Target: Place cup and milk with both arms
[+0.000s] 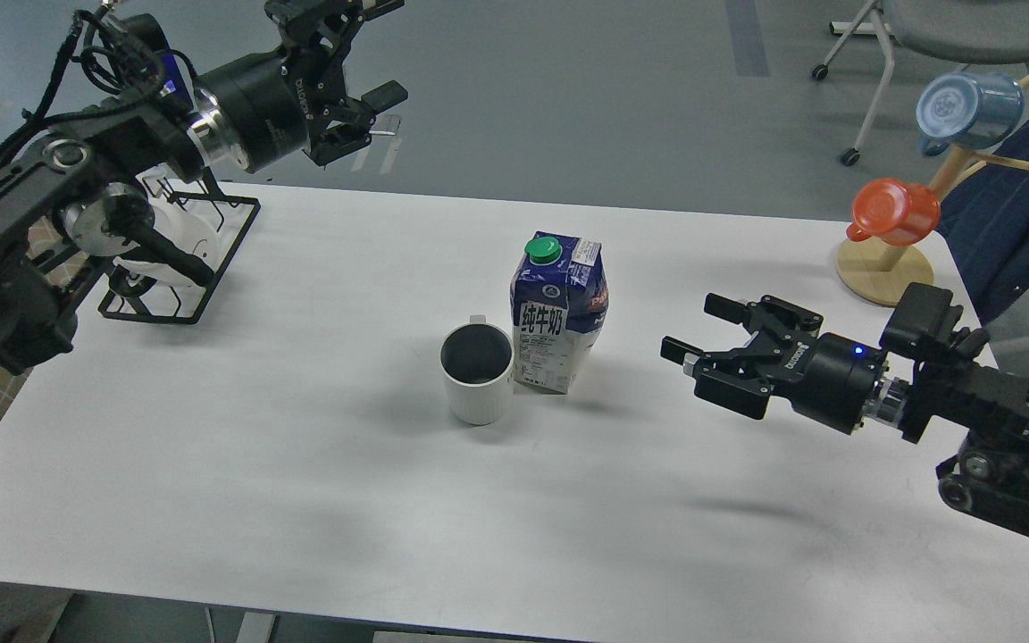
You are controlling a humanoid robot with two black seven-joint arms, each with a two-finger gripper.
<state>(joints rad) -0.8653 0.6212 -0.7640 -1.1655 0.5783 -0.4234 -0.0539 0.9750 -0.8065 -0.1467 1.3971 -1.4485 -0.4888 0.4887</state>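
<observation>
A: Where are things? 
B: The cup (pixel 477 372) and the milk (pixel 559 313) stand upright mid-counter (pixel 300 500), touching or nearly so. Both claws empty: right claw (pixel 702 330) fingers apart, level with the milk; left claw (pixel 372 112) fingers apart, high, well away.

A: Handling? 
B: Cup looks rigid, smooth and light; grip across the wall. Carton probably yields; squeeze its flat sides mid-height, below the cap.
</observation>
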